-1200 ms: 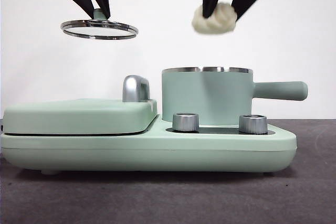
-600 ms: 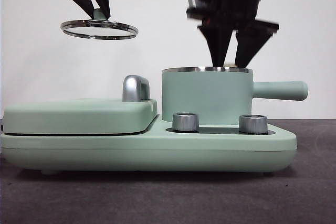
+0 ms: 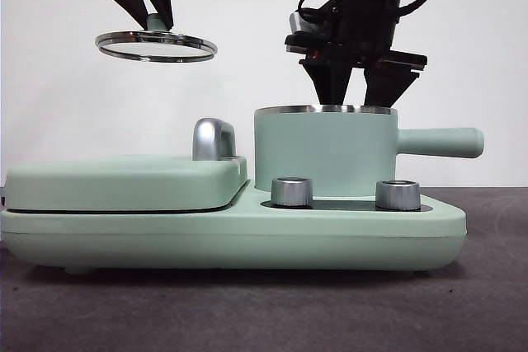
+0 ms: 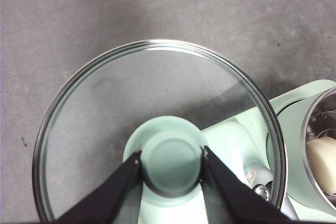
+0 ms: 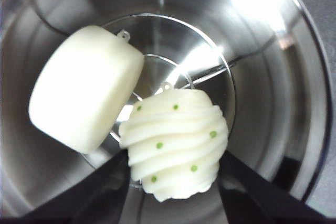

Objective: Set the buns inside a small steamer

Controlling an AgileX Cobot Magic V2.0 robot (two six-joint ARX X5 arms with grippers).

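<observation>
Right pincer down inside the small steamer, letting go of the spiral bun at both flanks. Smooth bun already lying on the rack, at ten o'clock from the spiral one, touching it. Pretty much done: just finish releasing, pull out, probably re-lid. Left pincer up high, gripping the lid by its knob.
</observation>
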